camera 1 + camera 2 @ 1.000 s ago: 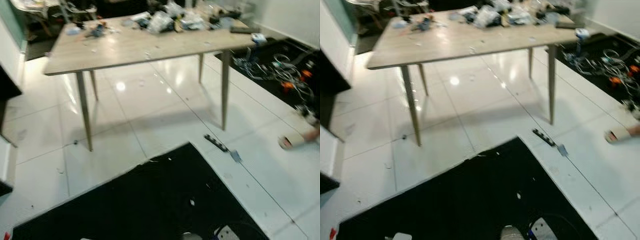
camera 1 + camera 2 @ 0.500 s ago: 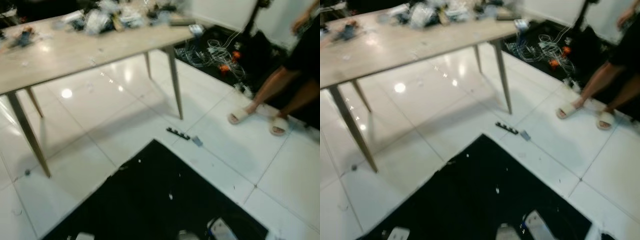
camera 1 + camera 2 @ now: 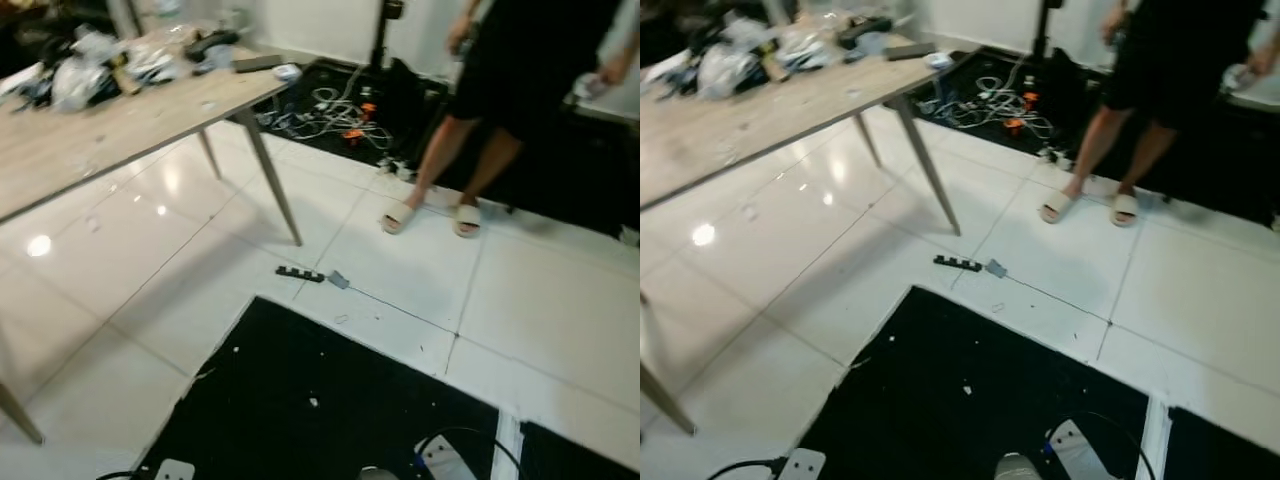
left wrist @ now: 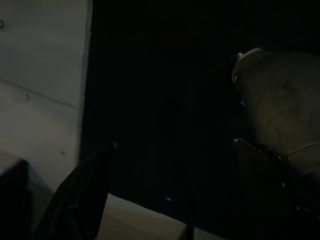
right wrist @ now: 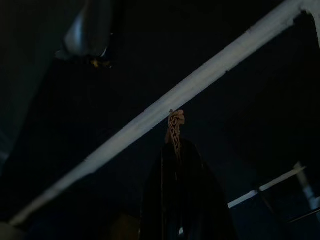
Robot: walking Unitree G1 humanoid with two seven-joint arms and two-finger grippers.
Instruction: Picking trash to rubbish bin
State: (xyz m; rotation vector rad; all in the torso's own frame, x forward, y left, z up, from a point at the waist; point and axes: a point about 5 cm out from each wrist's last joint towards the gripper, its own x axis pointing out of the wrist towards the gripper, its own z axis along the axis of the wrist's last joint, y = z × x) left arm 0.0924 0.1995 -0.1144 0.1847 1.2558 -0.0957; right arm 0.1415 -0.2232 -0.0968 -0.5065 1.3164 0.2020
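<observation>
Left hand (image 4: 172,150) hangs fingers apart over black mat (image 3: 330,400); right hand (image 5: 176,131) fingers together; power strip (image 3: 300,274) well ahead, lying crosswise.

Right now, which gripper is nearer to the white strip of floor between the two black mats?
Right. The right gripper hangs high above the floor, near the white strip, fingers together. The left gripper hangs open above the larger black mat, beside white tiles.

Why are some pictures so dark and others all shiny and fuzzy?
Eye views: bright but blurred, with lamp glare on the white floor under the table. Left wrist view: nearly black, its spread fingers barely showing. Right wrist view: dark too, one pale stripe crossing.
</observation>
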